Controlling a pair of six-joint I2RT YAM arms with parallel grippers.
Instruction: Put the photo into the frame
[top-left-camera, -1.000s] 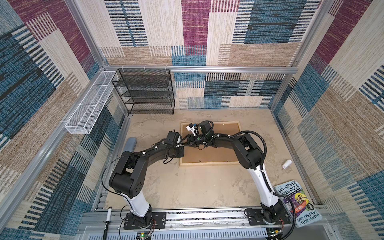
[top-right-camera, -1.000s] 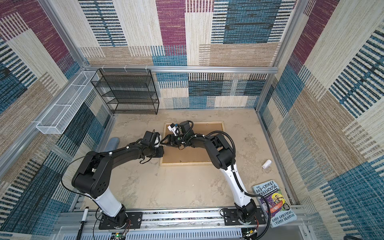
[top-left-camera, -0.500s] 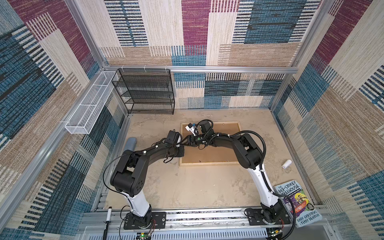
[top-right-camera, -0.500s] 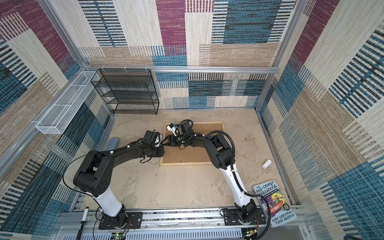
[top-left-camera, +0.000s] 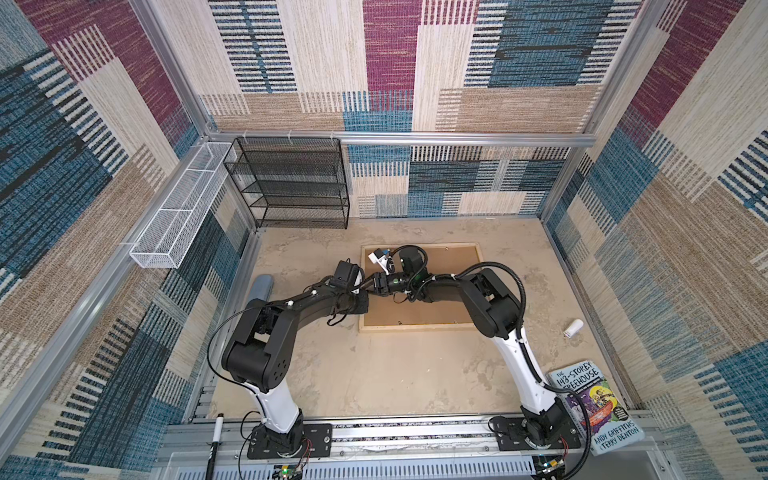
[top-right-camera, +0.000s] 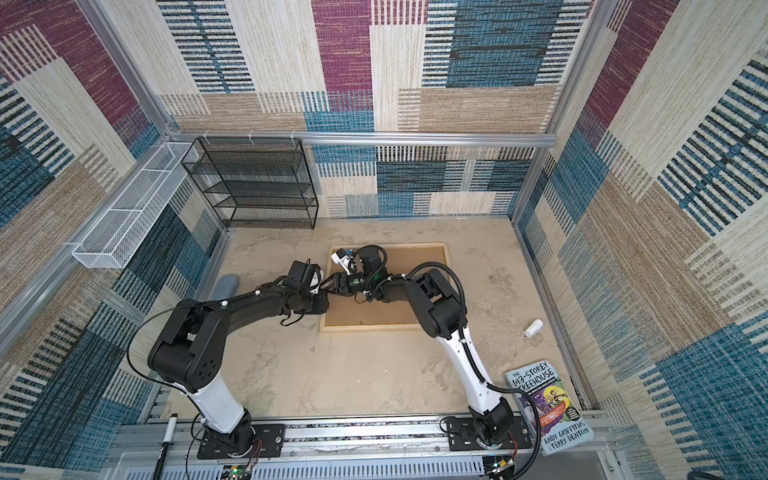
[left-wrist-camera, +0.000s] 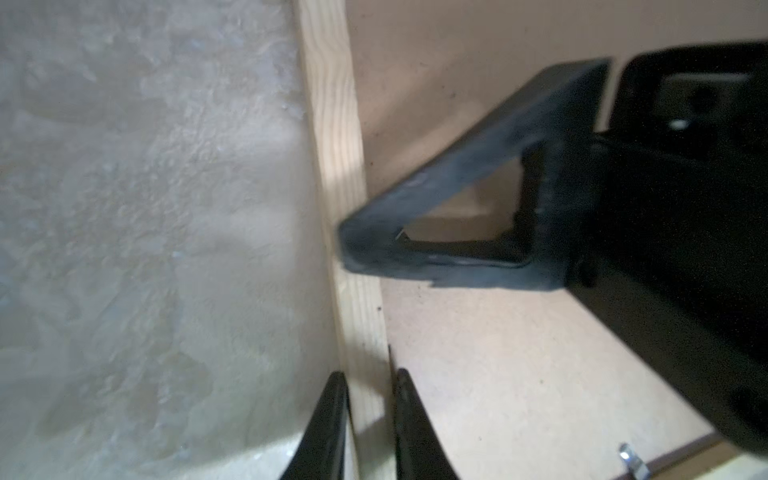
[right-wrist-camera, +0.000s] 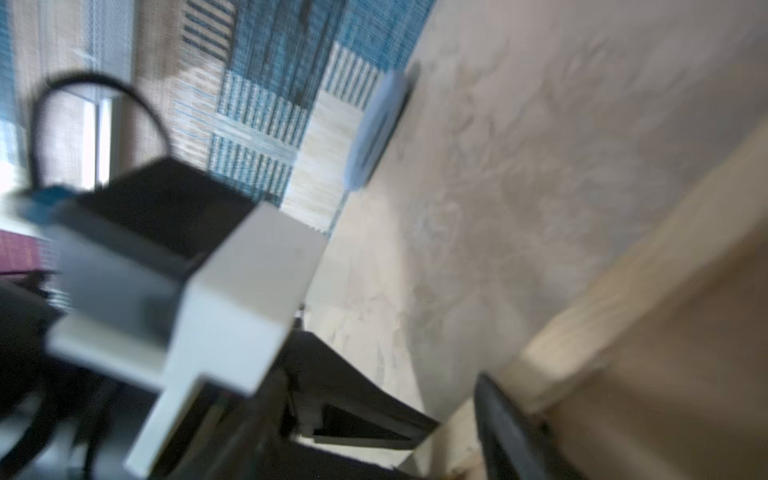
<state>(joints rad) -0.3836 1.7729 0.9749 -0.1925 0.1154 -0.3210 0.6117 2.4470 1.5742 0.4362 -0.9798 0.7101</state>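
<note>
The frame lies flat, backing up; no photo shows. Its side rail sits clamped in the left pincer; just ahead, the right pincer reaches a fingertip over it, jaws apart. This looks like taking hold to lift or turn; the right should close first.

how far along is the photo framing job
Done: the backing board lies inside the frame. In hand: the left gripper pinches the frame's side rail, the right gripper open beside it. Left: no photo shows, so I cannot tell if it is under the board or still to go in.
</note>
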